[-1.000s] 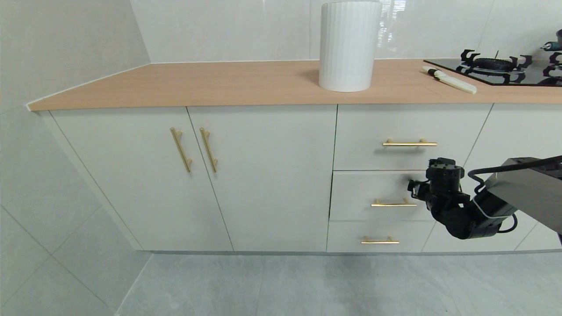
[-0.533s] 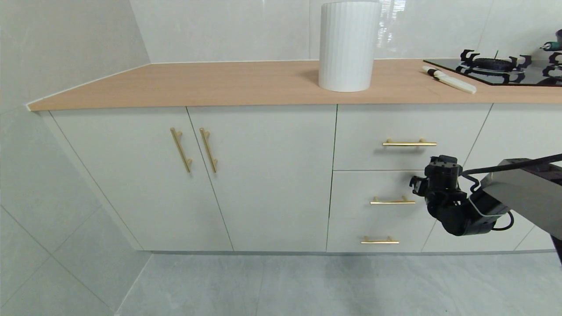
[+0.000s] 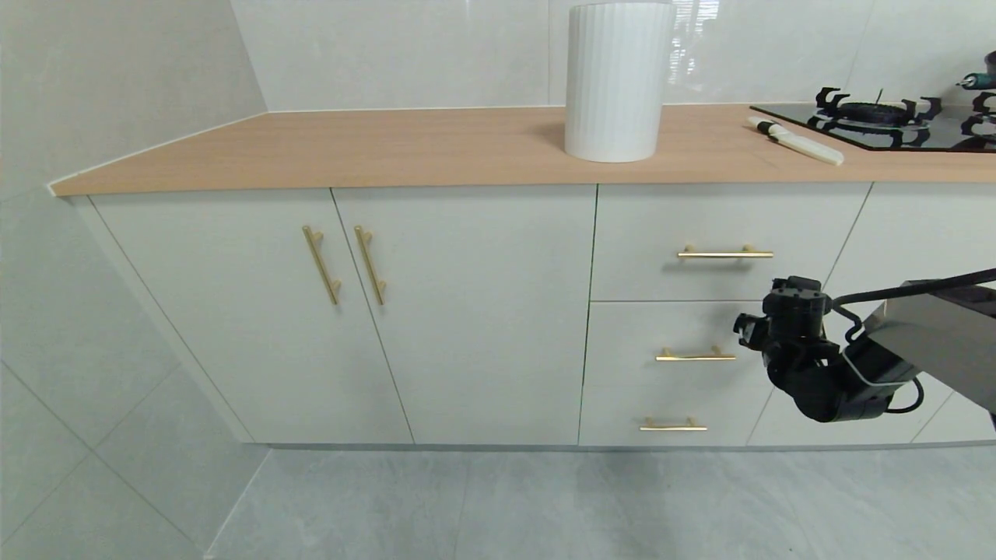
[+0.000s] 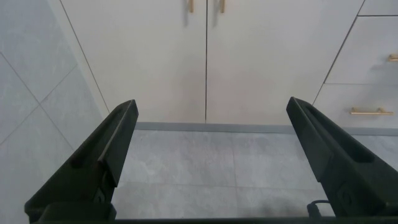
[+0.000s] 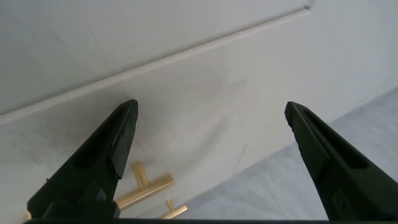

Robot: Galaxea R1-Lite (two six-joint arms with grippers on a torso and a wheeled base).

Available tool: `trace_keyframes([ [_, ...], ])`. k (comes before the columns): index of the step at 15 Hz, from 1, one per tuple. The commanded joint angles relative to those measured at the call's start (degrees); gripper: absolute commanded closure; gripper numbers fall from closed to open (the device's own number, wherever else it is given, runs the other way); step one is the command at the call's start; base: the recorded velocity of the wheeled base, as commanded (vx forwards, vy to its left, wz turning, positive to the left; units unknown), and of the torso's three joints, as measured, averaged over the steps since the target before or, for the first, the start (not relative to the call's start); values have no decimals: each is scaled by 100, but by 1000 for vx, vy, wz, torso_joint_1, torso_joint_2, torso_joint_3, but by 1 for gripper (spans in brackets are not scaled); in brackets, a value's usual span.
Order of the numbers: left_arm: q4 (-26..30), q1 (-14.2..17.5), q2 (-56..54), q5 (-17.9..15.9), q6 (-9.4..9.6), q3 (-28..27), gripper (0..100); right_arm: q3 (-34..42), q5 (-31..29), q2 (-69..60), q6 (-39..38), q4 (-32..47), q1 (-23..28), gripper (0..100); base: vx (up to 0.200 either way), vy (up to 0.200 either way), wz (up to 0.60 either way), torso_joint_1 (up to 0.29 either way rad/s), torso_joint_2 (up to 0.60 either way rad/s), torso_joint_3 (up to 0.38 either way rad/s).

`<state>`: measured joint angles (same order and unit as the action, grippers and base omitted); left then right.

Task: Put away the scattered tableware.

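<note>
A cream-handled knife lies on the wooden counter beside the stove. In the head view my right gripper hangs in front of the middle drawer, just right of the end of its brass handle. It is open and holds nothing. The right wrist view has the open right gripper facing the white drawer front, with the brass handle below and to one side. My left gripper is open and empty, low over the floor and facing the cupboard doors.
A tall white ribbed container stands on the counter left of the knife. A black gas hob sits at the counter's right end. Three drawers are stacked on the right, the top one with its own handle. Double doors are shut. Grey floor tiles lie below.
My right gripper has drifted slightly to the right and a little up, away from the end of the middle drawer's handle. Nothing on the counter has moved.
</note>
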<state>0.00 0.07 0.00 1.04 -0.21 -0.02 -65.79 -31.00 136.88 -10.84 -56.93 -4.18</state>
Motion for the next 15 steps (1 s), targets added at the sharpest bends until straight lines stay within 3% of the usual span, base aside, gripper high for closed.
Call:
trace_keyframes([
  [1, -9, 1, 0, 2, 3, -6, 0, 1016, 349, -1392, 11, 33, -127, 0, 0, 0, 0, 0, 0, 0],
  [3, -9, 1, 0, 2, -6, 2, 0, 1877, 657, -2640, 29, 42, -188, 0, 0, 0, 0, 0, 0, 0],
  [6, -9, 1, 0, 2, 3, 2, 0, 2800, 648, -4099, 214, 33, -206, 0, 0, 0, 0, 0, 0, 0],
  [8, 0, 1, 0, 2, -6, 2, 0, 3986, 683, -6024, 662, 33, -206, 0, 0, 0, 0, 0, 0, 0],
  [12, 0, 1, 0, 2, -6, 2, 0, 5349, 868, -8845, 1242, 525, -162, 0, 0, 0, 0, 0, 0, 0],
  [15, 0, 1, 0, 2, 3, 2, 0, 5586, 868, -11622, 1470, 3144, -162, 0, 0, 0, 0, 0, 0, 0],
])
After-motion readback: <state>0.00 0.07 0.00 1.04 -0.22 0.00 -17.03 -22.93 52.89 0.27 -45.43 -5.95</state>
